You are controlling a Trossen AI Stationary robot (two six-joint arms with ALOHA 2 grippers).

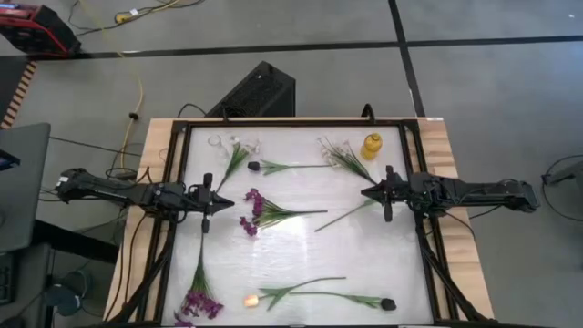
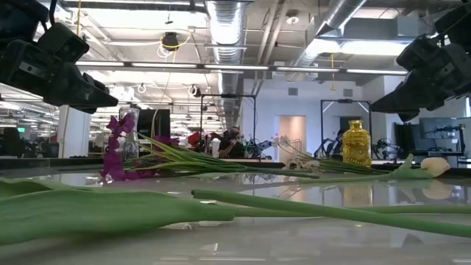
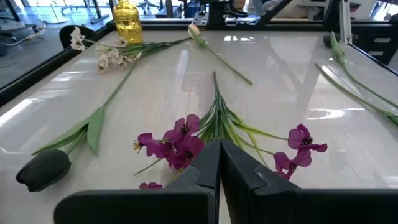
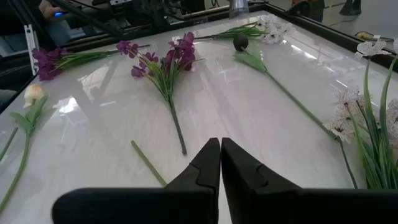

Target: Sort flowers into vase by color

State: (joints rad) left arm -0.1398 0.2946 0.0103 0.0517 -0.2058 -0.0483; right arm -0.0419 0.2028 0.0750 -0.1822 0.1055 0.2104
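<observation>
Flowers lie flat on the white table top. A purple sprig (image 1: 260, 211) lies at the middle, just past my left gripper (image 1: 224, 202), which is shut and hovers above the table (image 3: 219, 144). A dark bud (image 1: 253, 167) and a white sprig (image 1: 239, 153) lie at the far left. Another white sprig (image 1: 342, 155) lies beside the yellow vase (image 1: 372, 146). A peach tulip lies under my right gripper (image 1: 364, 192), which is also shut and empty (image 4: 220, 142). A peach tulip (image 1: 250, 299), a dark bud (image 1: 387, 303) and a second purple sprig (image 1: 200, 301) lie near the front edge.
A clear glass vase (image 1: 219, 142) stands at the far left corner of the table. A black frame (image 1: 291, 121) runs around the white top. Between the two grippers the table's middle (image 1: 301, 246) is bare but for a purple sprig and a tulip stem.
</observation>
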